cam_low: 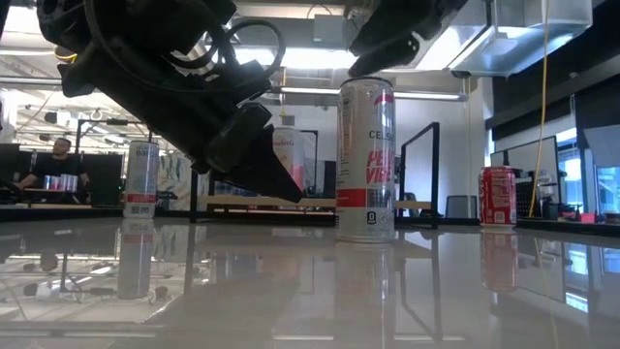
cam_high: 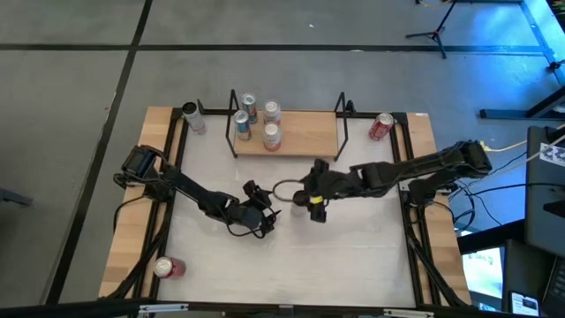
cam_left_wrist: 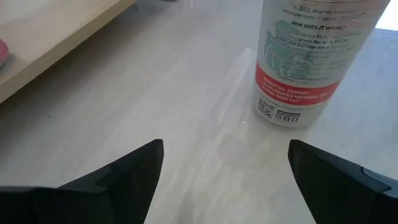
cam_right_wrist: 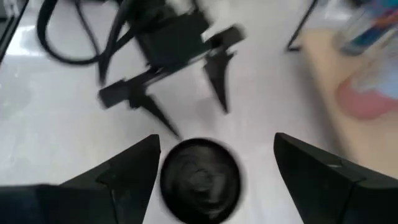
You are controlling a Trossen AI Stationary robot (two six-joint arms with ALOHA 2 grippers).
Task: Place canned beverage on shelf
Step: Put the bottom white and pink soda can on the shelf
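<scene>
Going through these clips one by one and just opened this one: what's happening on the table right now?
Two robot arms meet mid-table around an upright white-and-red can. The right gripper hovers open directly above its top, not yet gripping. The left gripper, also open, points at the can from beside it. The shelf at the back already holds cans. Three other cans wait on the table: a silver one, a red one and another red one.

Cans on shelf (cam_high: 305, 134) (left end), both pincers mid-table
</scene>
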